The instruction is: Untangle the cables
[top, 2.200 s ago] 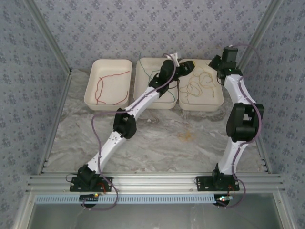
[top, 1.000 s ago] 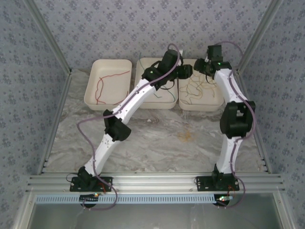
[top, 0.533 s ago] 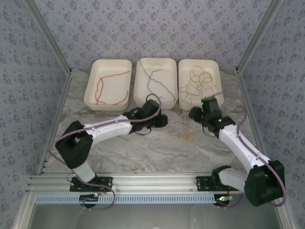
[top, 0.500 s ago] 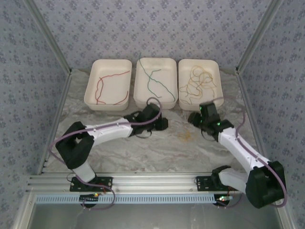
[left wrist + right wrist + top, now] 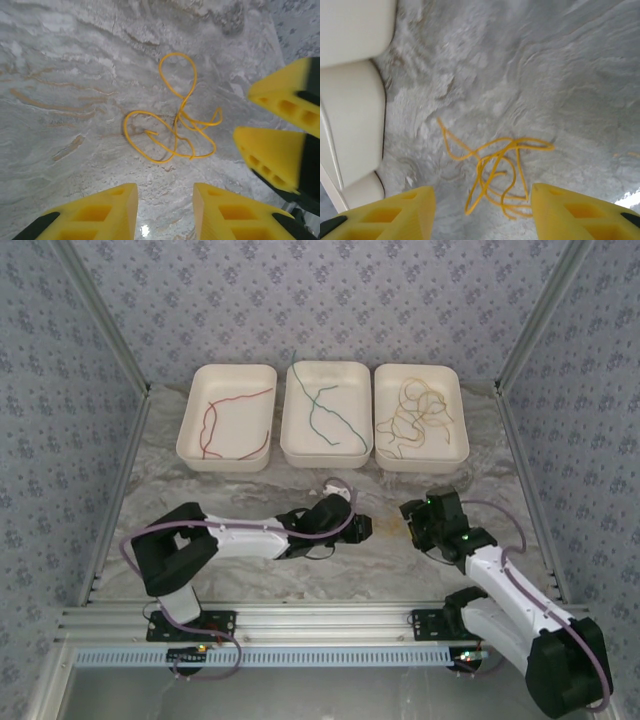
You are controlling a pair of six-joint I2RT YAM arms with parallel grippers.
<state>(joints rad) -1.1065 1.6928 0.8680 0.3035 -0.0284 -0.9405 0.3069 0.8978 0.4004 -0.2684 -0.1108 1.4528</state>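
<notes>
Near the front, both arms crouch low, wrists facing each other. The left gripper point(image 5: 165, 194) has its jaws narrowly apart and empty; the right gripper point(image 5: 483, 196) has its jaws wide and empty. Between them a yellow tangle point(image 5: 176, 122) lies on the tabletop point(image 5: 200, 502). Beyond, three white trays point(image 5: 322, 456) hold a red cable point(image 5: 209, 426), a green cable point(image 5: 318, 416) and yellow cables point(image 5: 414, 416).

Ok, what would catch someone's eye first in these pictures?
A small knotted yellow cable lies loose on the marble table, with the left gripper and right gripper both open and low on either side of it. Along the far edge sit three white trays: one holds a red cable, the middle a green cable, the right a heap of yellow cables.
</notes>
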